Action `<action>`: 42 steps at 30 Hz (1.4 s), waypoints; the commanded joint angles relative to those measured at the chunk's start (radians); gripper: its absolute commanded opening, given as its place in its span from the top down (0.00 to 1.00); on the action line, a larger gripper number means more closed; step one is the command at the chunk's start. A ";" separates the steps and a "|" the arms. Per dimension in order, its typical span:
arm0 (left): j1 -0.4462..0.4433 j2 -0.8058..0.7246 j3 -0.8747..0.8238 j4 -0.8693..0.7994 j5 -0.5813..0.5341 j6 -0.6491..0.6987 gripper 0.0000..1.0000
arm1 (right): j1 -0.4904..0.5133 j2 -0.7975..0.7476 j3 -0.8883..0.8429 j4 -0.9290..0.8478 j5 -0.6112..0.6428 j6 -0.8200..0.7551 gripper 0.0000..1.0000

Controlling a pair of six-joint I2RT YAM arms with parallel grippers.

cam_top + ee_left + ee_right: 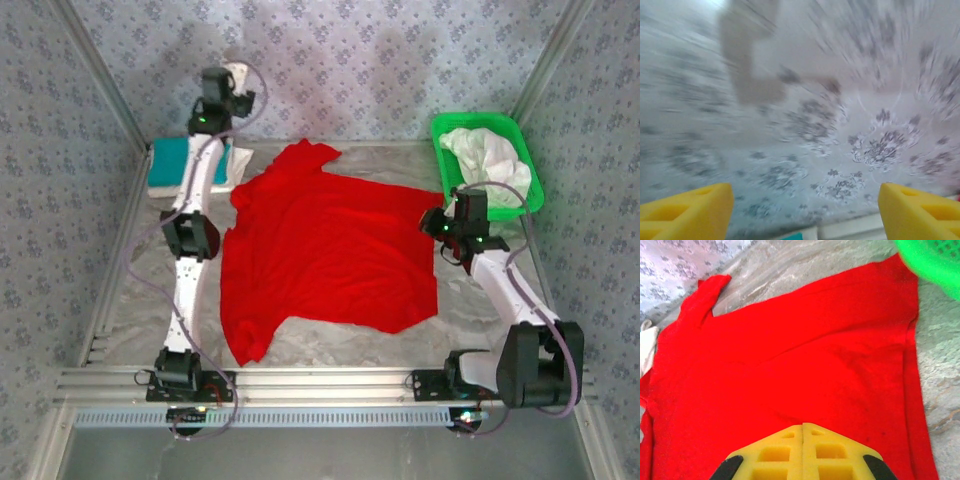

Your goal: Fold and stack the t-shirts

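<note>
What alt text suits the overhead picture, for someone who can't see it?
A red t-shirt lies spread on a table between two robot arms. The left gripper is up by the back wall near a folded teal t-shirt; the right gripper is at the red shirt's edge, beside a green basket of white cloth.

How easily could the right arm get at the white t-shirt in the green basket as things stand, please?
Probably yes: the right gripper, shut over the right edge of the red t-shirt, is just beside the green basket, and the white t-shirt lies heaped in it uncovered.
</note>
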 commanded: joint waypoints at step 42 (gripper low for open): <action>-0.081 -1.019 -2.064 0.670 0.415 -0.525 0.53 | 0.102 0.758 0.587 -0.270 0.179 0.012 1.00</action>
